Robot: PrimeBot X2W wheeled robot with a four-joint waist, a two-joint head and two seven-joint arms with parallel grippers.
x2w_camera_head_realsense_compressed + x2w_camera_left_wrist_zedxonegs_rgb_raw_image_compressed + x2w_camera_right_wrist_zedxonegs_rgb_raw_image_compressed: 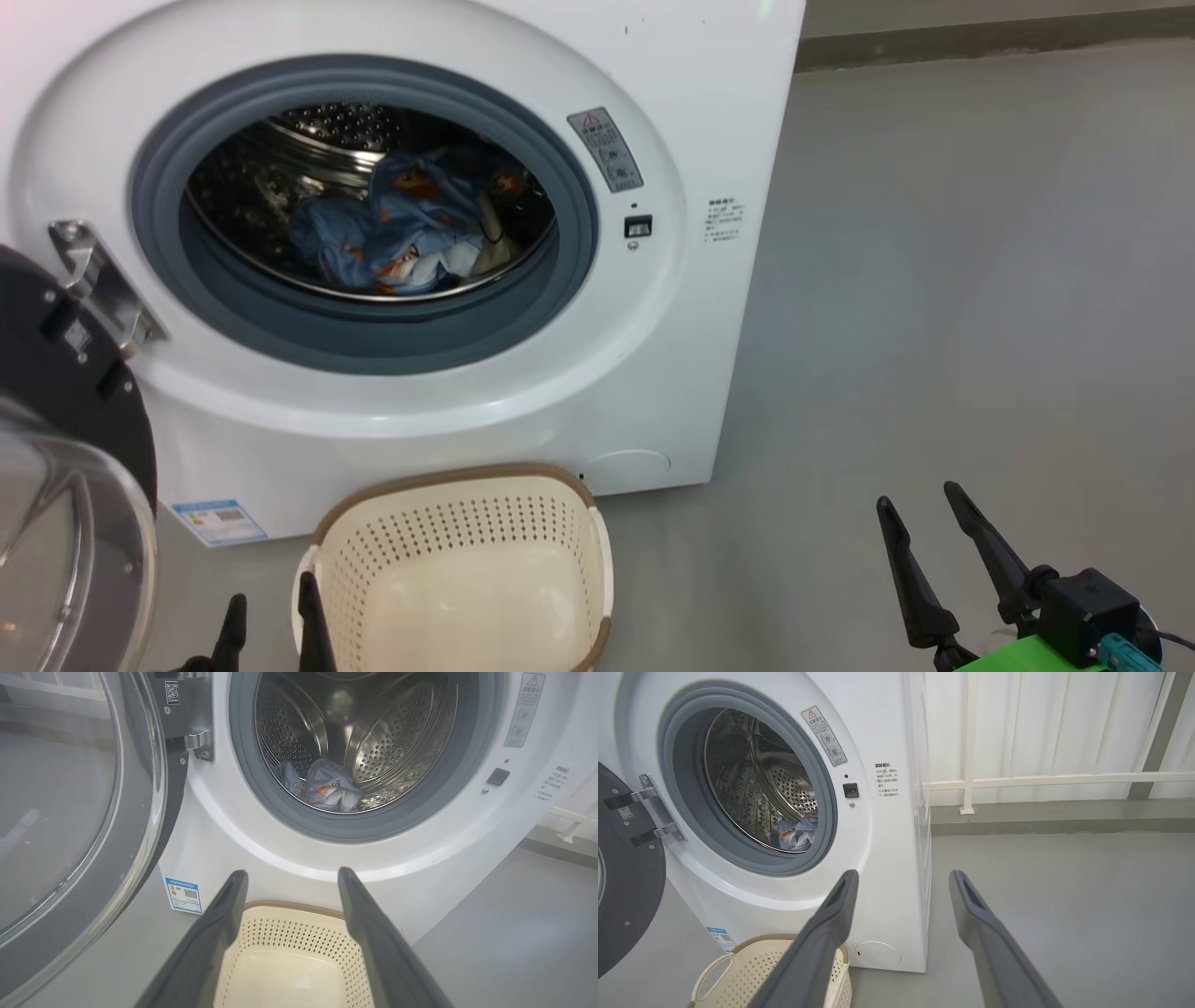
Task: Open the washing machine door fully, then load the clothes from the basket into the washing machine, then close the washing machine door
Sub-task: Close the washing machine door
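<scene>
**Door open, clothes in the drum, both claws spread and empty**

Near left: the left claw (273,602) sits low, its two dark fingers spread as wide as they go, with nothing between them. Its tips reach the near-left rim of the basket (448,478). I cannot tell whether the inner finger touches the rim or only stands beside it. In the left wrist view the fingers frame the basket's far wall.

Near right: the right claw (918,499) hangs over bare grey floor (934,280), well apart from the basket. Its fingers are equally wide and hold nothing.

Next out: the basket stands upright on the floor, just in front of the washing machine (653,327) and below its round mouth. It has a brown rim and perforated cream walls, and its pale bottom is in plain view.

Left of the basket: the washing machine door (75,373) stands open to the left. It hangs on its metal hinge (98,280) at the left edge of the mouth. The black rim and bulging glass are turned toward the near left.

Further: the machine's white front has a blue label (219,521) low on the left. A grey gasket (373,345) rings the open mouth.

Deeper in: the clothes (411,224) lie heaped at the bottom of the perforated steel drum (327,140), behind the gasket lip. They are mostly light blue, with orange and cream patches.

Farthest: in the right wrist view a white railing (971,742) stands beyond the machine's right side.
</scene>
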